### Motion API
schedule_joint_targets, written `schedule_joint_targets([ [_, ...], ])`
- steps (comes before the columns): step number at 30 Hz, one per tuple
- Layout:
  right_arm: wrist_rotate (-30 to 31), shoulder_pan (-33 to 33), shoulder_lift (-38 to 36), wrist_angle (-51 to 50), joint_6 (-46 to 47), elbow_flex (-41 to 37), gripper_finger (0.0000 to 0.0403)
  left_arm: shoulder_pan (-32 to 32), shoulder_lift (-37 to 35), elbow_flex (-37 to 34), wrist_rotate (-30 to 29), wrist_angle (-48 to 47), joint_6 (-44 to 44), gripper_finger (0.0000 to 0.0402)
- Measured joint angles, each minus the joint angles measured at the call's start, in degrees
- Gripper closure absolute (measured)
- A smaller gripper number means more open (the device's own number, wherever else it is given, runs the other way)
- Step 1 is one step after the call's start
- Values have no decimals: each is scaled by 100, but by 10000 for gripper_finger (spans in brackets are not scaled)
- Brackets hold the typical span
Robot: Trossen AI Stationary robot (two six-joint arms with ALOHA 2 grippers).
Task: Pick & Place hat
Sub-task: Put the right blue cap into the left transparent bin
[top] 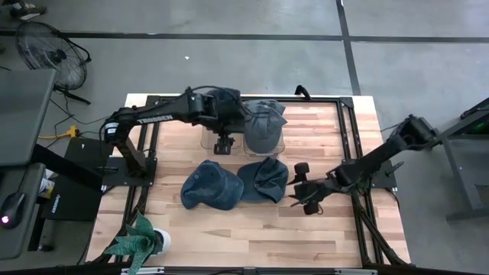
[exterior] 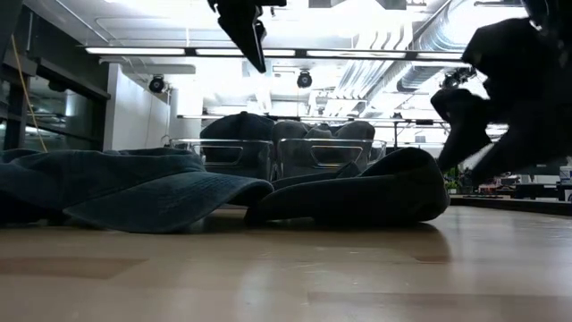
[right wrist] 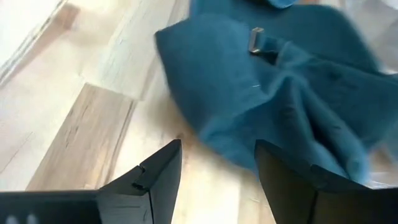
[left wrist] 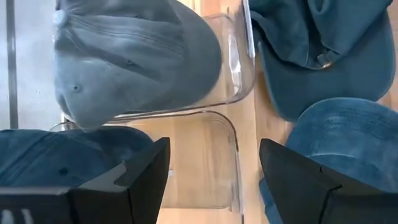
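Right gripper (top: 306, 197) is my working tool: its jaws stand apart with nothing between them, low over the table (top: 229, 237) just right of the teal hat (top: 263, 180), which lies crumpled with its strap buckle (right wrist: 255, 39) turned toward my wrist camera. I read that as the approach for a pick, the fingers parted so they can straddle the near edge of the fabric. To its left, touching it, lies a second loose hat (top: 211, 186), brim flat on the wood. Left gripper (top: 224, 144) hangs with its jaws apart and empty above the near edge of the clear bins (top: 205, 142) at the far side; I cannot say whether it is waiting or lining up. A grey hat (top: 263, 125) fills the right-hand bin and a dark blue one (top: 221, 99) sits in the left-hand bin under the left arm, so I take the bins to be the drop point. Soft cloth may bunch or slip in the pinch, so I'd want a deep bite on it.
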Motion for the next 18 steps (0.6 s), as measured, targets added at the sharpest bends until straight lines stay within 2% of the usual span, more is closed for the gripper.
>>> schedule_joint_targets([
  [4,15,37,514,473,30,0,193,-165,0,-3,-220,-41,-102,158],
  [11,266,35,1078,1510,-232,2,160,-235,0,-3,-234,-173,-260,158],
  [18,33,22,1331,1933,-249,20,164,-221,0,-3,-268,-195,-276,158],
])
